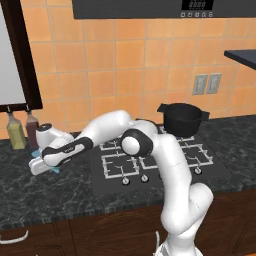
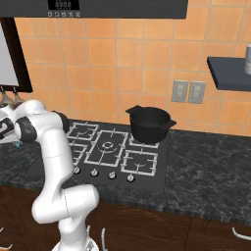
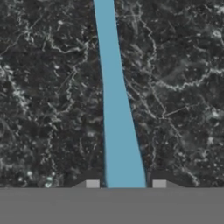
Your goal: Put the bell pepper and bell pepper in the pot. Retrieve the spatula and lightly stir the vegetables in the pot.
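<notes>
pot (image 1: pixel 183 119) on rear right burner of stove (image 1: pixel 155 157) | 2 bottles (image 1: pixel 23 130) on counter (image 1: pixel 45 195) left of stove, by wall | spatula (image 3: pixel 116 113) flat on counter, left of stove, before bottles

1. Dark stone-look table (image 1: pixel 60 192), black with pale grey veining, faintly polished.
2. Smooth, matt light-blue spatula (image 3: pixel 114 109), plastic-looking, one even colour throughout.
3. Black pot (image 2: pixel 148 123), satin finish with a soft sheen on the wall.
4. Dark glassy stove top (image 1: pixel 165 172) under pale metal-look grates.
5. Orange wall tiles (image 2: pixel 122 63), smooth, slightly mottled, with light grout lines.
6. Glossy white arm (image 1: pixel 172 170) shells, dark matt joints.
7. Brown wood-look cabinet fronts (image 2: pixel 147 225) below.
</notes>
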You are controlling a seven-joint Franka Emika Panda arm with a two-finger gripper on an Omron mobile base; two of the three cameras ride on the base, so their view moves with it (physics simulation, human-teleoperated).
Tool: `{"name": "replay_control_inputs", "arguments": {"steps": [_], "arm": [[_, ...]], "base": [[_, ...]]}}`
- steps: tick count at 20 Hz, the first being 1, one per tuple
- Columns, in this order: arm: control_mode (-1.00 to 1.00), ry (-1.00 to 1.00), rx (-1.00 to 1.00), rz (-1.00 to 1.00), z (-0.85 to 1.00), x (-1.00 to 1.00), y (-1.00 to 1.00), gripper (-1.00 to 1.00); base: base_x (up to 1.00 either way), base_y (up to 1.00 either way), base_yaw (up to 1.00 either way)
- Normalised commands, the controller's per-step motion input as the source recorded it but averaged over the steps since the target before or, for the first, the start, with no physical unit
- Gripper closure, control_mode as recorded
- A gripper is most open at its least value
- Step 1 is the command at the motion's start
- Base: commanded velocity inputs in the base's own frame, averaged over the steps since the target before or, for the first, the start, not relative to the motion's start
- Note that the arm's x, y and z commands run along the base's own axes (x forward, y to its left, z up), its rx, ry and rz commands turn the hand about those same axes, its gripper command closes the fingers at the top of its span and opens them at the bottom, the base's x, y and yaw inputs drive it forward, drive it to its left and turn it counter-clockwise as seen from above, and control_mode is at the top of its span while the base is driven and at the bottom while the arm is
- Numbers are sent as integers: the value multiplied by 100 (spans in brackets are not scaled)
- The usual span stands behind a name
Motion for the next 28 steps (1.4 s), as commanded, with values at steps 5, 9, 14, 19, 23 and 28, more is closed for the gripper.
{"name": "replay_control_inputs", "arguments": {"steps": [5, 9, 14, 19, 23, 28], "arm": [[-100, 0, 0, 0, -19, 0, -5, 100], [-100, 1, 0, 0, -13, 0, -17, 100], [-100, 1, 5, 0, -45, 2, -48, 100], [-100, 3, 2, 3, -64, 0, -51, 100], [-100, 0, 3, 1, -26, -4, -17, 100], [-100, -2, 2, 0, 60, -33, -1, 100]], "base": [[0, 0, 0], [0, 0, 0], [0, 0, 0], [0, 0, 0], [0, 0, 0], [0, 0, 0]]}}
